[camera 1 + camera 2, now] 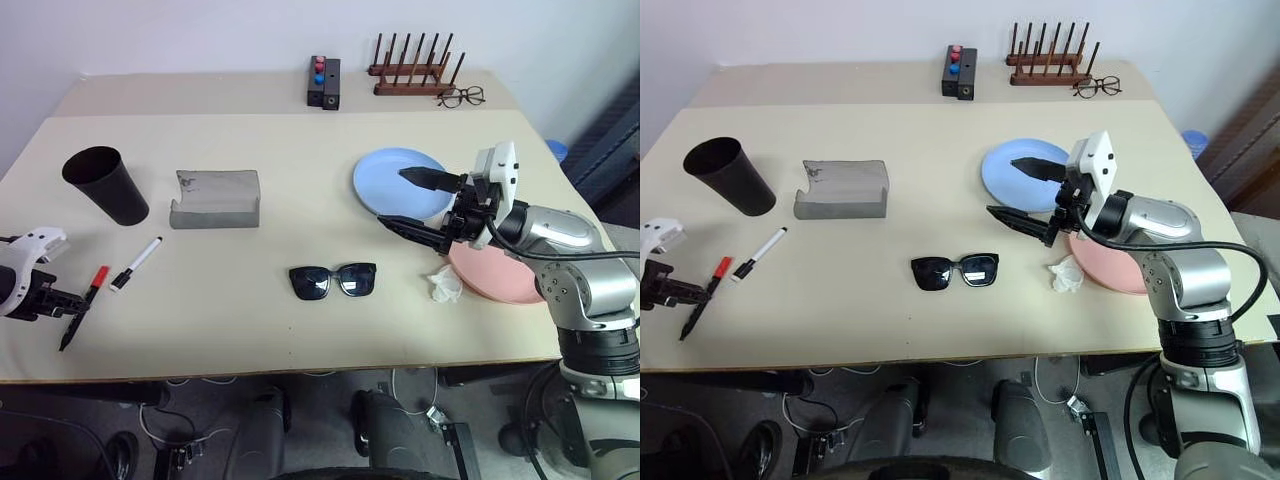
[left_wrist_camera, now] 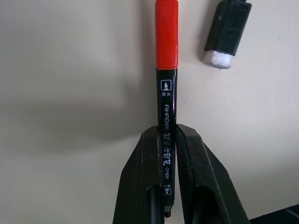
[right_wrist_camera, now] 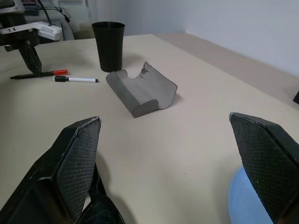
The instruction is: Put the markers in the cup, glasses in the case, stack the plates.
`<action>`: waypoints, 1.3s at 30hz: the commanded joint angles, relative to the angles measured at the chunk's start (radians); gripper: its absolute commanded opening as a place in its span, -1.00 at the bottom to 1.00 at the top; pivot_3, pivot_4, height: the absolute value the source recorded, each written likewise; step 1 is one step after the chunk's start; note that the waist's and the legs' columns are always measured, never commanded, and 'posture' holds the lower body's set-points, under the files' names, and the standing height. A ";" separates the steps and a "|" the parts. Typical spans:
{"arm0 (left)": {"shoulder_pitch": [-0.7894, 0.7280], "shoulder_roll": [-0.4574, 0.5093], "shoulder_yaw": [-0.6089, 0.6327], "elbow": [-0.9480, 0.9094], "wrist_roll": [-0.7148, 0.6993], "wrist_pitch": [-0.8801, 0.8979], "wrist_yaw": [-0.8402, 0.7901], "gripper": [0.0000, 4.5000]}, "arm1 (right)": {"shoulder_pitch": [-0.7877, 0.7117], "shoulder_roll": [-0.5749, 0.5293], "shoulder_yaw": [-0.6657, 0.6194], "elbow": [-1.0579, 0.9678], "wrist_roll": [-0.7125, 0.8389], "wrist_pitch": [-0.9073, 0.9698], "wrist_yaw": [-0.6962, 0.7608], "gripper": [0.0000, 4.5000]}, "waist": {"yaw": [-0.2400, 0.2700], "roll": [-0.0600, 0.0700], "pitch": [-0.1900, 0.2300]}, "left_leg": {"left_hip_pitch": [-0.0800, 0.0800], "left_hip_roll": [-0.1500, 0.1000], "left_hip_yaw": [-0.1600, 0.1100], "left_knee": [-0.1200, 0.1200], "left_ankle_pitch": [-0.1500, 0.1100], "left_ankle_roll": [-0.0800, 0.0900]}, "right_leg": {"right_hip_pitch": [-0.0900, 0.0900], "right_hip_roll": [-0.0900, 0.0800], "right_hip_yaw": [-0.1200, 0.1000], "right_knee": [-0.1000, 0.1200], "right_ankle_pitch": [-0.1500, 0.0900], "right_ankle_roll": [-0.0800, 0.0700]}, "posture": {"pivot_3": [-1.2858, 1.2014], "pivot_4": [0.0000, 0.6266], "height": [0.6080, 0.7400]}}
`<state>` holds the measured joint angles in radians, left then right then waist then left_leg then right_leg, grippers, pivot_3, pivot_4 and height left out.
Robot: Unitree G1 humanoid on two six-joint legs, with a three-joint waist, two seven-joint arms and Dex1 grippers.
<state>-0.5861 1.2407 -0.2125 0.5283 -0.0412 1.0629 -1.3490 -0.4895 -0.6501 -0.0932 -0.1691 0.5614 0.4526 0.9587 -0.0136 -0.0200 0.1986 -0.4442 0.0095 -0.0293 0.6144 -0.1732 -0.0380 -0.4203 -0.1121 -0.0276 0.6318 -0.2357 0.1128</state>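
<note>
So at the lower left of the head view, the left gripper (image 1: 72,304) has its two black fingers pinched tight on the dark slim marker with the red cap (image 1: 84,303). The wrist view shows it best: both fingers (image 2: 140,177) squeezed onto the barrel, red cap sticking out past them, marker lying low against the beige tabletop (image 1: 300,320). The other marker, white barrel with black cap and black end (image 1: 136,263), lies just beside it on the table, not touching.

The tall matte black tapered tumbler (image 1: 105,184) stands upright in the upper left, well apart from the markers. To its right is the flat grey felt-like glasses case (image 1: 214,198), lying open. The black thick-framed sunglasses with dark lenses (image 1: 333,280) sit folded near the centre bottom, lenses flat on the table.

On the right, the right gripper (image 1: 420,205) hangs above the table with its fingers spread wide, nothing between them. It's over the edge of the round light blue shallow plate (image 1: 385,180). The salmon pink plate (image 1: 500,280) sits lower right of it, partly behind the arm, and a small crumpled white bit of tissue (image 1: 443,284) lies against its left edge.
</note>
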 commanded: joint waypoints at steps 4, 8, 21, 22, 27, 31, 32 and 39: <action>-0.038 0.089 0.036 -0.001 -0.022 0.051 -0.008 -0.97 | -0.011 -0.012 -0.028 -0.021 0.000 -0.020 -0.004 1.00 | 0.000 0.000 0.000 | 0.000 0.000 0.000 0.000 0.000 0.000 | 0.000 0.000 0.000 0.000 0.000 0.000 | 0.03 -0.52 1.00; -0.062 0.137 0.057 -0.005 -0.044 0.058 -0.022 -0.97 | -0.016 -0.006 -0.025 -0.014 -0.004 -0.027 -0.005 1.00 | -0.001 0.000 0.000 | 0.000 0.000 0.000 0.000 0.000 0.000 | 0.000 0.000 0.000 0.000 0.000 0.000 | 0.03 -0.52 1.00; 0.116 -0.049 0.547 -0.331 -0.344 -0.189 0.077 -0.97 | -0.060 0.019 -0.012 0.013 -0.017 -0.053 -0.017 1.00 | 0.002 0.000 0.000 | -0.001 0.001 0.000 0.000 0.000 0.000 | -0.001 0.000 0.000 0.000 0.000 -0.001 | 0.03 -0.52 1.00; 0.096 -0.072 0.557 -0.316 -0.344 -0.218 0.110 -0.97 | -0.061 0.021 -0.011 0.014 -0.020 -0.055 -0.018 1.00 | 0.003 0.000 0.000 | 0.000 0.001 0.000 0.000 0.000 0.000 | 0.000 0.000 0.000 -0.001 0.000 -0.001 | 0.03 -0.52 1.00; -0.106 -0.187 0.604 -0.177 -0.386 -0.345 0.244 -0.97 | -0.061 0.027 -0.015 0.022 -0.025 -0.066 -0.022 1.00 | 0.004 0.000 0.000 | 0.000 0.001 0.001 0.001 0.000 0.000 | 0.000 0.001 0.000 0.000 0.002 0.002 | 0.03 -0.52 1.00; -0.242 -0.235 0.624 -0.040 -0.378 -0.470 0.327 -0.97 | -0.060 0.030 -0.026 0.018 0.009 -0.042 -0.012 1.00 | 0.000 -0.001 0.000 | 0.000 0.001 0.000 0.002 0.000 0.000 | 0.002 0.002 0.000 0.000 0.003 0.003 | 0.03 -0.52 1.00; -0.261 -0.244 0.622 -0.008 -0.362 -0.537 0.350 -0.97 | -0.059 0.029 -0.033 0.009 0.031 -0.028 -0.003 1.00 | -0.003 -0.001 0.000 | 0.001 0.001 0.001 0.002 0.000 0.000 | 0.002 0.002 0.000 0.000 0.003 0.003 | 0.03 -0.52 1.00; -0.367 -0.301 0.621 0.224 -0.308 -0.906 0.472 -0.97 | -0.052 0.024 -0.060 -0.074 0.198 0.101 0.029 1.00 | 0.002 -0.001 0.000 | 0.002 0.002 0.001 0.002 0.000 0.000 | 0.002 0.003 0.000 0.001 0.003 0.003 | 0.03 -0.52 1.00</action>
<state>-0.9098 0.9265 0.3795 0.7130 -0.3695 0.2700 -0.9120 -0.5274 -0.6161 -0.1215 -0.1966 0.7080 0.5281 0.9838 -0.0115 -0.0208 0.1983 -0.4428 0.0114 -0.0288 0.6164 -0.1730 -0.0379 -0.4181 -0.1090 -0.0274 0.6324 -0.2328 0.1158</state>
